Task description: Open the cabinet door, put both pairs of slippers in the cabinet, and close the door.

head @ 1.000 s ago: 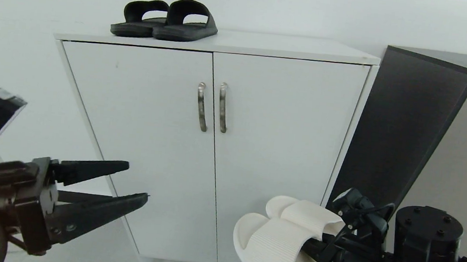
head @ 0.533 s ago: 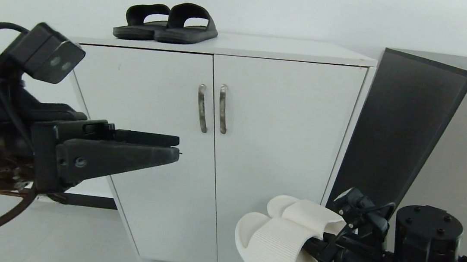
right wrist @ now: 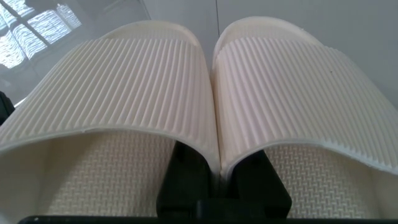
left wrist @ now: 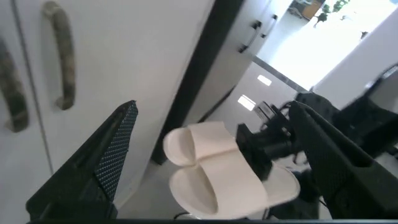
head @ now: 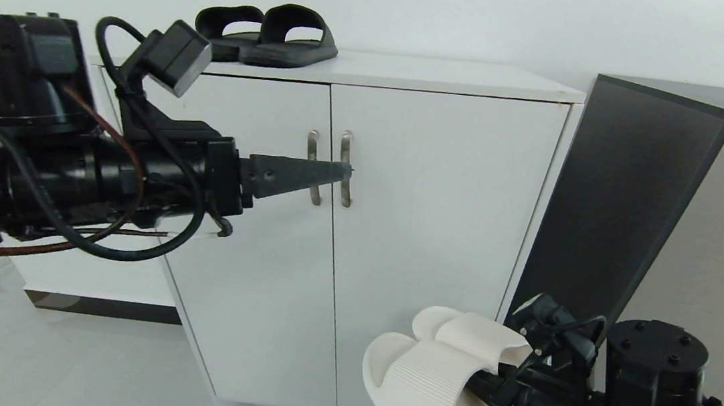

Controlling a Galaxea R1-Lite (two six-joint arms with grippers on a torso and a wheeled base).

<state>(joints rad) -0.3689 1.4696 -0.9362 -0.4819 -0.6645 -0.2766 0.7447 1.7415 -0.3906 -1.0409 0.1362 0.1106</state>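
Observation:
The white cabinet [head: 439,238] has both doors shut, with two metal handles [head: 329,166] at the centre seam. A pair of black slippers [head: 266,28] lies on its top at the left. My left gripper [head: 346,171] is level with the handles, its tips right in front of them. In the left wrist view it [left wrist: 214,107] is open wide, with the handles [left wrist: 62,62] off to one side. A pair of white ribbed slippers [head: 436,365] hangs low before the right door, my right gripper [right wrist: 221,186] shut on their adjoining inner walls.
A dark grey cabinet [head: 639,192] stands close against the white one's right side. A low white unit [head: 92,275] sits on the floor to the left. Pale floor [head: 83,362] lies open in front.
My left arm rose and swung right, from low at the left up to the door handles, turning edge-on. The right arm with the white slippers stayed put.

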